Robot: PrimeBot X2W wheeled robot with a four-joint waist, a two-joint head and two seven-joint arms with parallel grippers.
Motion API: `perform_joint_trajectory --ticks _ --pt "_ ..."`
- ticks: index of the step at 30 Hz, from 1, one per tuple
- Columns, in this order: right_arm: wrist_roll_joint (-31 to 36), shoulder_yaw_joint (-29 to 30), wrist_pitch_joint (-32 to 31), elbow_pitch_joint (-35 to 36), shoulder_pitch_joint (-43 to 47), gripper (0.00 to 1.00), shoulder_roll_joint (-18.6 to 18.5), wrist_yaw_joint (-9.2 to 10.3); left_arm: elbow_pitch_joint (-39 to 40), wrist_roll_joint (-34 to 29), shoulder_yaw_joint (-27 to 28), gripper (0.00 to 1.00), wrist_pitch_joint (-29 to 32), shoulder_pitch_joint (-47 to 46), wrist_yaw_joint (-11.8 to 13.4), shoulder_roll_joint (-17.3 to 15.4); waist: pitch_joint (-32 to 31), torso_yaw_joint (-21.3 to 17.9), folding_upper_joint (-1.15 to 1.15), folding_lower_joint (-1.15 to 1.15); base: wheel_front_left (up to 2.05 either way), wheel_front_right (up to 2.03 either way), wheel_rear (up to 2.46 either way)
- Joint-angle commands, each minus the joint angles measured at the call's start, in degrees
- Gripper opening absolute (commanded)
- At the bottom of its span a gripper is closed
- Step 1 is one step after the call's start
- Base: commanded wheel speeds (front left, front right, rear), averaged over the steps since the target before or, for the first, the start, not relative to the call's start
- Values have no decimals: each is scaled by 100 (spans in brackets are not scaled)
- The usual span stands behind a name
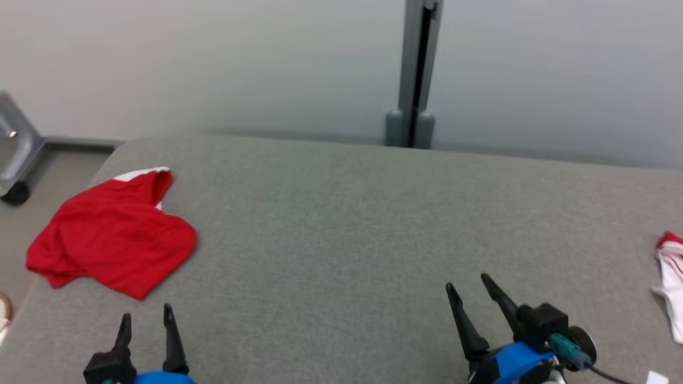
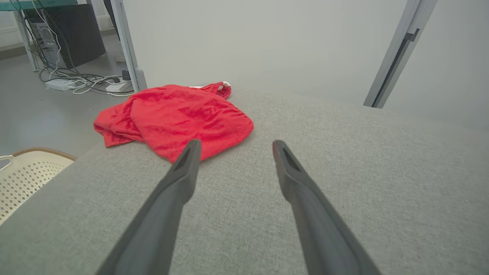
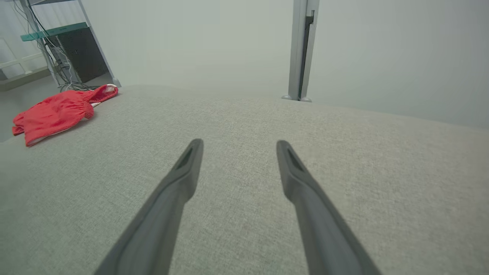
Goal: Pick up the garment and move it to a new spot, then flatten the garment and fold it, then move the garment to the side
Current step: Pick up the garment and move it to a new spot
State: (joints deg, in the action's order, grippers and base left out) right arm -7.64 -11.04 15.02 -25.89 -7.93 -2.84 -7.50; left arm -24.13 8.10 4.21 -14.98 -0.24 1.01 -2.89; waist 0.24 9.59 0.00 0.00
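A crumpled red garment with a white trim lies near the left edge of the grey padded table; it also lies ahead in the left wrist view as the red garment and far left in the right wrist view as the red garment. My left gripper stands open just in front of it, its left fingertip close to the cloth's near edge, holding nothing. My right gripper stands open over bare table at the lower right, empty, as the right wrist view's gripper confirms.
A white and red cloth lies at the table's right edge. A grey post stands behind the table against the pale wall. Off the left edge are a perforated cream basket, floor cables and a dark cabinet.
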Motion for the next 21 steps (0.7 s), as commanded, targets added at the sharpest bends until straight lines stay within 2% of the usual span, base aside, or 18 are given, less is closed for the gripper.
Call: perform_joint_trajectory --ticks 1,6,11,17,21 --pt "-20 -36 20 -13 -113 100 -12 2 -12 22 40 100 -28 -30 24 -3 210 330 0 0 0 0 0" --pt "-48 -245 19 -51 -186 100 -14 2 -60 32 176 100 -28 110 80 -3 256 839 0 0 0 0 0" --pt "-69 -556 19 -144 -338 100 -14 2 -171 200 379 100 -29 202 240 2 298 1203 0 0 0 0 0" --pt "-102 -806 19 -161 -510 100 -15 2 -192 295 465 100 -28 274 262 -2 388 1465 0 0 0 0 0" --pt "-65 -857 19 -177 -575 100 -15 2 -240 377 456 100 -29 212 219 -1 461 1493 0 0 0 0 0"
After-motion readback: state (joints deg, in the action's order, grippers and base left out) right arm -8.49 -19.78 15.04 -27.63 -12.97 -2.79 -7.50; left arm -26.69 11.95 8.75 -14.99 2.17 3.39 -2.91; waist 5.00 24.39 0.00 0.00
